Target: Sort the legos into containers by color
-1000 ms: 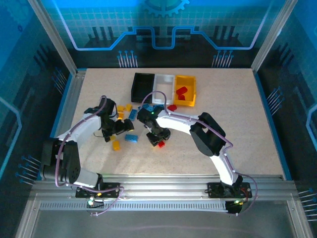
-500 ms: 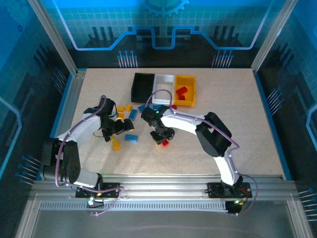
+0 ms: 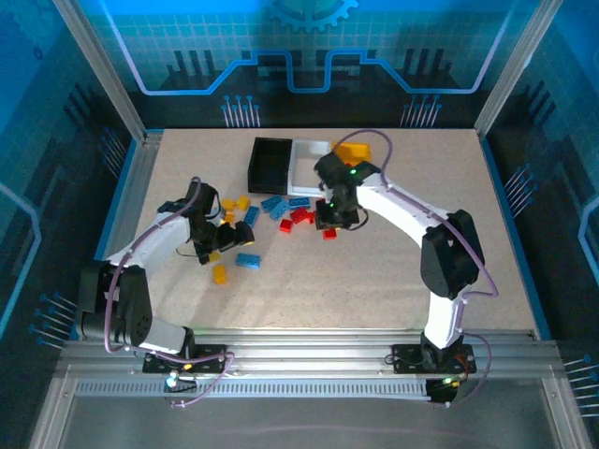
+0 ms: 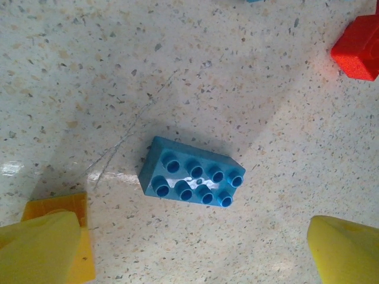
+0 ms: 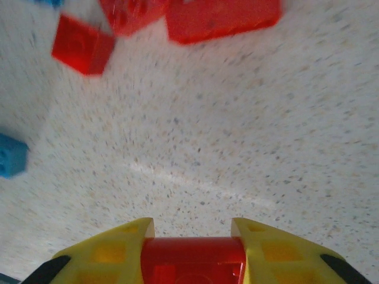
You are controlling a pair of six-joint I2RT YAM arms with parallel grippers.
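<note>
Nearest you, the left jaws are hanging wide open over the speckled beige surface [image 4: 249, 77]. A blue eight-stud plastic brick [image 4: 192, 177] is lying flat just ahead of them, touching neither. Further out, the right jaws are holding up a small red plastic brick [image 5: 192, 257], beside loose red bricks [image 3: 299, 217]. At the far side, you are seeing bare floor in the black rectangular plastic bin [image 3: 270, 164] and the white bin [image 3: 307, 154]. The yellow-orange bin [image 3: 348, 149] is sitting mostly behind the right arm, so you cannot tell its contents.
</note>
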